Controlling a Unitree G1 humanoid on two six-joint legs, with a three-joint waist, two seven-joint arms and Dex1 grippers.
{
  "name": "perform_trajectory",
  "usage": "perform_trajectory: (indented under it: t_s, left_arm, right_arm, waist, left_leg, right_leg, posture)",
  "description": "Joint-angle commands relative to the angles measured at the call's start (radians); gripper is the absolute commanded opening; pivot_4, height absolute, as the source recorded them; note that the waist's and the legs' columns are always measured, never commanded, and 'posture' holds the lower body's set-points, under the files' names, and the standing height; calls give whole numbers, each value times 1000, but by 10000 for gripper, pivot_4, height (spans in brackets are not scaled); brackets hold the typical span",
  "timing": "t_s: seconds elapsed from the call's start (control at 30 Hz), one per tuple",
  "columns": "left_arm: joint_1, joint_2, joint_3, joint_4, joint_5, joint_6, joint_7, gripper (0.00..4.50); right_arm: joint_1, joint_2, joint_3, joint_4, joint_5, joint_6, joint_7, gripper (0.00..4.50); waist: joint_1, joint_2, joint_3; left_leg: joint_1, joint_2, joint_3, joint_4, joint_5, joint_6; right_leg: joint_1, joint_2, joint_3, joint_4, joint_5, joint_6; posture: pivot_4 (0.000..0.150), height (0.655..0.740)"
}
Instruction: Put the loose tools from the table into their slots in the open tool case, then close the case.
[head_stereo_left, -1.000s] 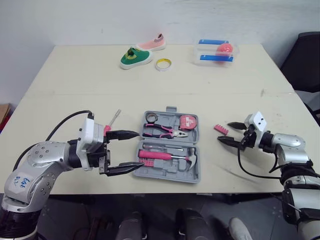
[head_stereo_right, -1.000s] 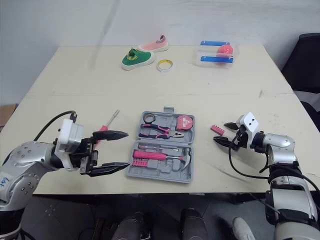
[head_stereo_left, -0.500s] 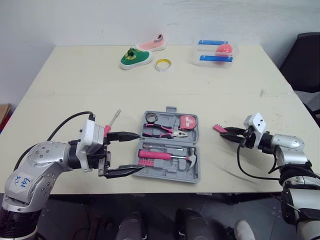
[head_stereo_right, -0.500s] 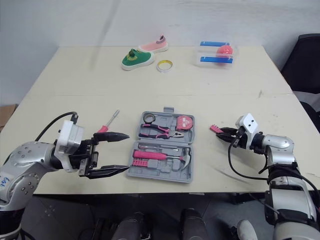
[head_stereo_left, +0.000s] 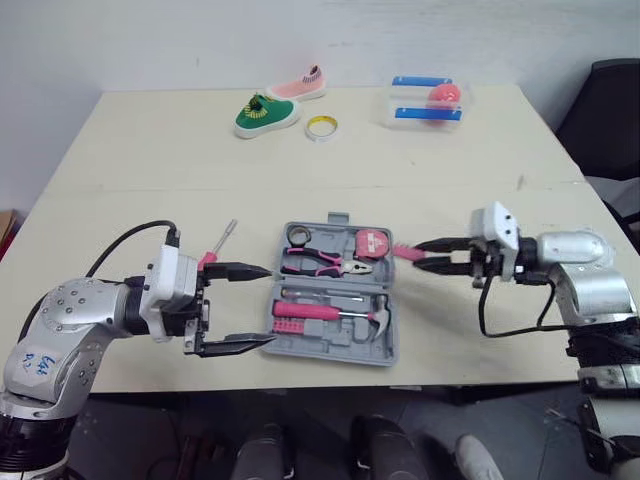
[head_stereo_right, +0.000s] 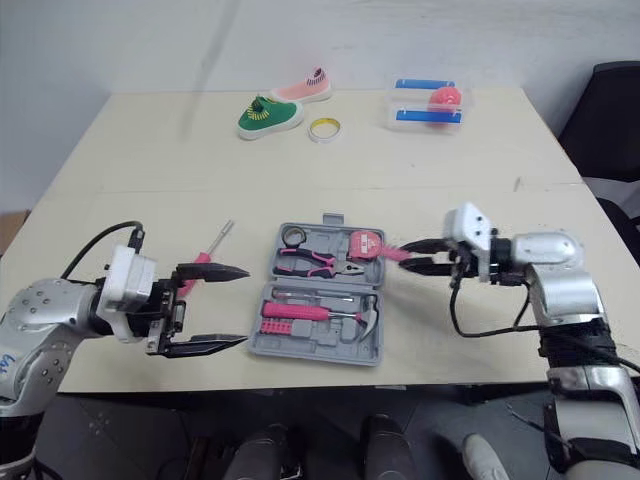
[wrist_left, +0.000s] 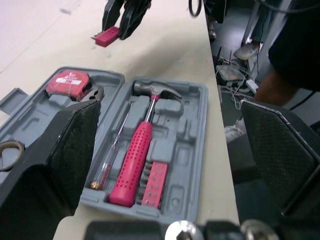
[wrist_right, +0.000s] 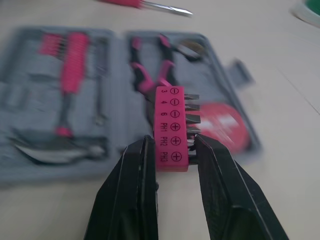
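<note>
Left eye view: right gripper (head_stereo_left: 415, 254), clamped on the pink bit holder (head_stereo_left: 398, 250), has carried it off the table (head_stereo_left: 150, 180) to the tool case (head_stereo_left: 393, 318) edge; left gripper (head_stereo_left: 262, 305) gapes empty. Right wrist view: holder pinched squarely, so slotting comes next, I'd say.

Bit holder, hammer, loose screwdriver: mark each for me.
bit holder (wrist_right: 171, 127), right wrist view, pink labelled face.
hammer (wrist_left: 134, 157), left wrist view, pink handle.
screwdriver (head_stereo_left: 226, 238), left eye view, metal shaft.
</note>
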Motion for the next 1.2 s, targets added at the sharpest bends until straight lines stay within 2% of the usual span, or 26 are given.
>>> perform_trajectory:
  t_s: [0.03, 0.2, 0.37, 0.83, 1.2]
  left_arm:
    - [18, 4, 3, 19, 27, -55, -31, 45000]
    - [62, 10, 0, 8, 36, -59, -47, 45000]
    - [98, 10, 7, -16, 35, -49, -37, 45000]
    - [130, 12, 21, -67, 29, -18, 19, 45000]
    - [122, 19, 24, -112, 14, 29, 52, 45000]
  right_arm:
    - [-8, -41, 79, -255, 52, 228, -16, 7468]
    - [-52, -34, 191, -405, 34, 413, -91, 7468]
    - [-81, -35, 311, -402, -84, 437, -172, 7468]
    - [-107, -8, 422, -387, -145, 481, -202, 7468]
    - [-120, 38, 435, -378, -160, 525, -237, 7468]
  waist:
    - [1, 0, 0]
    - [2, 0, 0]
    - [0, 0, 0]
    - [0, -1, 0]
    - [-1, -1, 0]
  left_leg:
    - [-1, 0, 0, 0, 0, 0]
    - [-7, -2, 0, 1, -1, 3]
    - [-12, -2, 0, 2, -1, 2]
    - [-14, -1, 1, 7, -2, 4]
    - [-14, -1, 1, 8, -2, 4]
  right_leg:
    - [0, 0, 0, 0, 0, 0]
    - [-7, -3, 1, 0, 0, 0]
    - [-12, -2, 0, 0, 0, 0]
    - [-13, -2, -5, 4, 0, 0]
    - [-13, -1, -6, 4, 0, 0]
  posture:
    - [1500, 7400]
    - [1500, 7400]
    - [1500, 7400]
    - [1500, 7400]
    - [1500, 7400]
